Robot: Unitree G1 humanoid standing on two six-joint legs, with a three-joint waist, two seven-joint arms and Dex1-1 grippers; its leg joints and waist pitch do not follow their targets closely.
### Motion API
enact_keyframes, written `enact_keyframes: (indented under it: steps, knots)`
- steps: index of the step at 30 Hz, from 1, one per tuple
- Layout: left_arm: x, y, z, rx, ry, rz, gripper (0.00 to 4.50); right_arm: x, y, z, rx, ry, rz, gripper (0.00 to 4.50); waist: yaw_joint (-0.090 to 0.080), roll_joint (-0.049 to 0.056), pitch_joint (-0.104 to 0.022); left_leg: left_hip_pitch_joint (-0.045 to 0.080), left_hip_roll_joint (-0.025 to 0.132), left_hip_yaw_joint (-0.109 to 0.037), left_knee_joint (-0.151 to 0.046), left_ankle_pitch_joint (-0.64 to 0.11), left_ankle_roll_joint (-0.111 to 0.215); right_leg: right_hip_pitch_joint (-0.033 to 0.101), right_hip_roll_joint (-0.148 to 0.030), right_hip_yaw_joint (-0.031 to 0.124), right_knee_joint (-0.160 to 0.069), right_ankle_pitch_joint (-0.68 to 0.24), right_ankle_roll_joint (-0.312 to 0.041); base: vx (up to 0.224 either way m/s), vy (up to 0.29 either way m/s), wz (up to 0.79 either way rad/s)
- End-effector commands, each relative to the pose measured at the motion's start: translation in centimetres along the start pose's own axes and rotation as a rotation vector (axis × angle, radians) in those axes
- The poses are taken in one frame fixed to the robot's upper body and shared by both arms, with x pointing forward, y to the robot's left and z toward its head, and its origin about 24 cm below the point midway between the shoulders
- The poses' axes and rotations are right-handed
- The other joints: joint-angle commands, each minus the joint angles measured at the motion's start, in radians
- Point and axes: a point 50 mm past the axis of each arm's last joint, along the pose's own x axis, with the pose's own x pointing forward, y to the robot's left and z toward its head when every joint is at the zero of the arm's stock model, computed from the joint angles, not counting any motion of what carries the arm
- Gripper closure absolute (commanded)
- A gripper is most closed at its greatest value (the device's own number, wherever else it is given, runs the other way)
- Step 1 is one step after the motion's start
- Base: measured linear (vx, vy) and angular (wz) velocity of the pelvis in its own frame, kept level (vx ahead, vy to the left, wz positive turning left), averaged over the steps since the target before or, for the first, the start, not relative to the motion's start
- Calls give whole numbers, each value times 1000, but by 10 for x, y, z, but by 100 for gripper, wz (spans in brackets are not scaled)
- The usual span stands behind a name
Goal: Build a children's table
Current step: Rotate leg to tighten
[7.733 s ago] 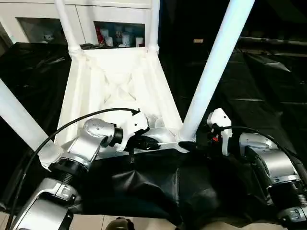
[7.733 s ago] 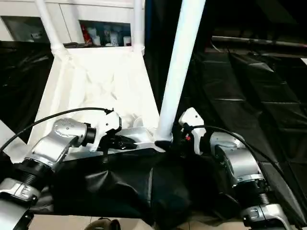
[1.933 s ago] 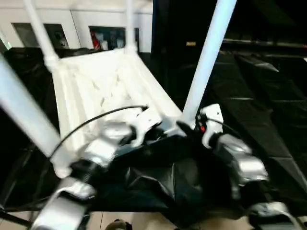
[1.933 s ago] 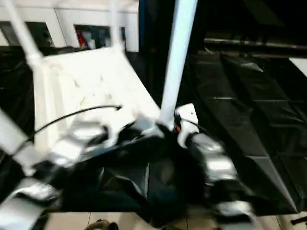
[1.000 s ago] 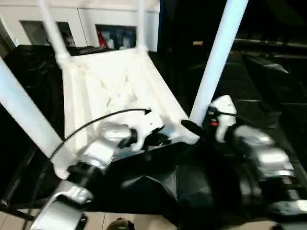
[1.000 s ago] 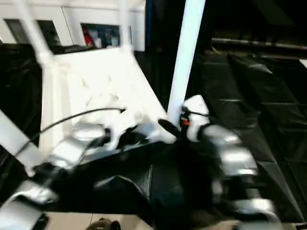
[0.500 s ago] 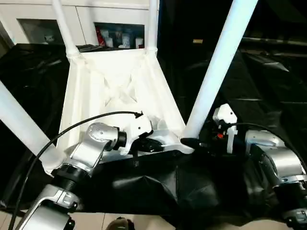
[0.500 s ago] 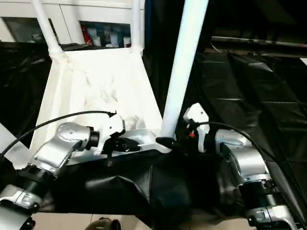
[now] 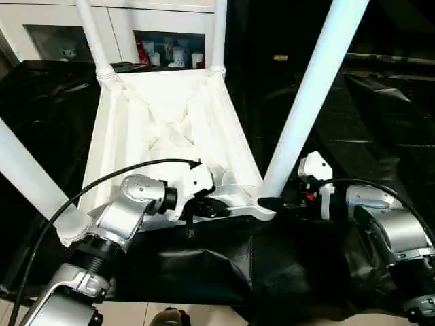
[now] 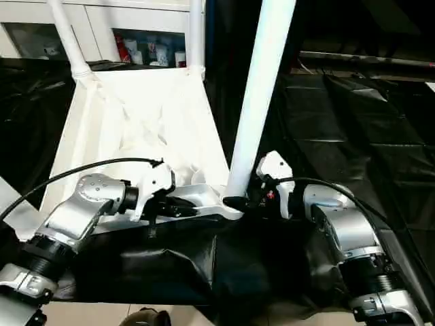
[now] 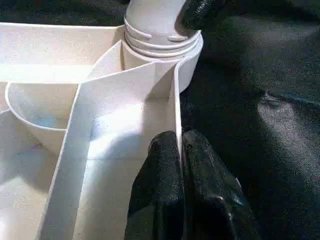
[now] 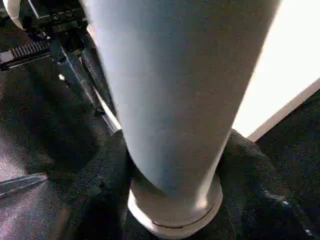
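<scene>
Cloth (image 9: 204, 265), black and creased, drapes the near edge of the work surface between the two silver forearms. Just beyond it lies the table top (image 9: 170, 129), upside down, ribbed underside up, with its near rim at the cloth.

Left gripper (image 11: 180, 150) is closed on the thin near rim wall of the top: one black finger sits inside the wall, the other outside, both pressed against it. This grip lies just beside the near right corner socket (image 11: 160, 37).

Right gripper (image 10: 238, 202) is at the base of the near right leg (image 9: 309, 95), where that leg enters the socket. One black finger (image 12: 260, 170) curves around one side of the leg base and dark finger material shows on the other side, so the fingers bracket the leg; whether they are pressed tight against it cannot be told.

Near left leg (image 9: 27, 173) rises from its corner toward the robot's left. Two far legs (image 9: 92, 34) (image 9: 219, 30) stand upright in the far corner sockets. Behind the top stands a white cabinet (image 9: 170, 51) with small items on its shelf.
</scene>
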Motion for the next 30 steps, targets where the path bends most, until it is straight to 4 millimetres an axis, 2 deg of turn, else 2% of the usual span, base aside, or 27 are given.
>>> enact_keyframes:
  steps: [1,6,9,12,13,14,15,17,18,19,20,21,23,25,27,28,29,30]
  knots:
    - [7,-7,4,-3,-49,-61,450,-1,0,-3,-3,23,6,234,-2,-13,-61,30,98,-47,-71,-148,83,40,-101,61,-73,-175,-239,0,0,0]
    - [7,-7,4,-1,-46,-61,450,0,2,-6,3,23,8,245,-3,-12,-63,30,98,-47,-71,-151,81,41,-101,60,-72,-169,-242,0,0,0]
    - [10,-5,5,-1,-50,-31,450,3,2,-13,40,-3,-50,247,-3,-12,-64,29,98,-47,-70,-146,82,41,-101,61,-71,-156,-245,0,0,0]
    - [14,-1,5,-10,-40,25,450,8,-2,-19,83,-29,-143,248,-9,-11,-63,29,97,-48,-72,-170,71,40,-102,60,-75,-188,-246,0,0,0]
    - [19,6,6,-23,-23,108,450,16,-6,-26,148,-55,-271,248,-14,-9,-56,32,96,-49,-77,-220,46,36,-102,61,-87,-270,-231,0,0,0]
    - [22,9,6,-26,-14,143,450,19,-7,-28,178,-65,-327,248,-14,-9,-56,32,96,-49,-77,-220,46,36,-102,61,-87,-270,-231,0,0,0]
    - [26,13,7,-31,-3,196,450,24,-9,-32,226,-78,-407,248,-16,-11,-53,39,94,-51,-78,-262,17,33,-104,62,-97,-353,-211,0,0,0]
    - [34,17,10,-57,4,258,450,33,-11,-36,314,-99,-551,248,-24,-12,-54,36,94,-61,-85,-305,-22,34,-108,59,-102,-448,-170,0,0,0]
    - [38,18,12,-67,4,273,450,37,-11,-37,348,-108,-589,249,-24,-11,-54,39,95,-62,-86,-310,-26,32,-108,60,-104,-454,-163,0,0,0]
    - [39,18,12,-73,4,282,450,39,-10,-38,367,-112,-609,249,-26,-9,-54,43,95,-61,-86,-330,-30,25,-107,63,-109,-464,-157,0,0,0]
    - [52,17,19,-104,2,311,450,54,-7,-37,425,-132,-683,249,-28,-4,-53,43,94,-61,-86,-342,-33,20,-109,65,-109,-470,-157,0,0,0]
    - [63,15,25,-115,-2,324,450,67,-4,-33,451,-141,-720,249,-30,-4,-53,43,95,-64,-89,-351,-45,21,-108,63,-111,-475,-151,0,0,0]
    - [72,12,30,-118,-5,326,450,79,-1,-26,454,-154,-734,249,-39,-4,-54,40,95,-67,-94,-357,-56,25,-104,61,-107,-441,-149,0,0,0]
    - [77,11,33,-103,-1,323,450,86,0,-18,430,-171,-720,249,-41,-2,-54,43,93,-63,-93,-371,-50,21,-103,62,-111,-413,-151,0,0,0]
    - [80,10,36,-88,-10,312,450,89,1,-11,389,-198,-686,249,-41,-3,-54,40,93,-62,-95,-358,-39,25,-103,63,-110,-383,-150,0,0,0]
    - [80,10,37,-82,-15,307,450,88,1,-8,379,-205,-678,249,-41,-4,-52,42,94,-60,-95,-356,-36,23,-102,64,-110,-367,-154,0,0,0]
    - [80,10,37,-81,-18,307,450,88,0,-7,377,-208,-681,193,-41,-3,-53,40,94,-60,-96,-353,-32,26,-102,64,-108,-356,-158,0,0,0]
    - [78,11,37,-76,-21,298,450,85,-1,-6,365,-210,-678,193,-42,-8,-53,40,95,-59,-97,-348,-29,27,-102,63,-109,-353,-158,0,0,0]
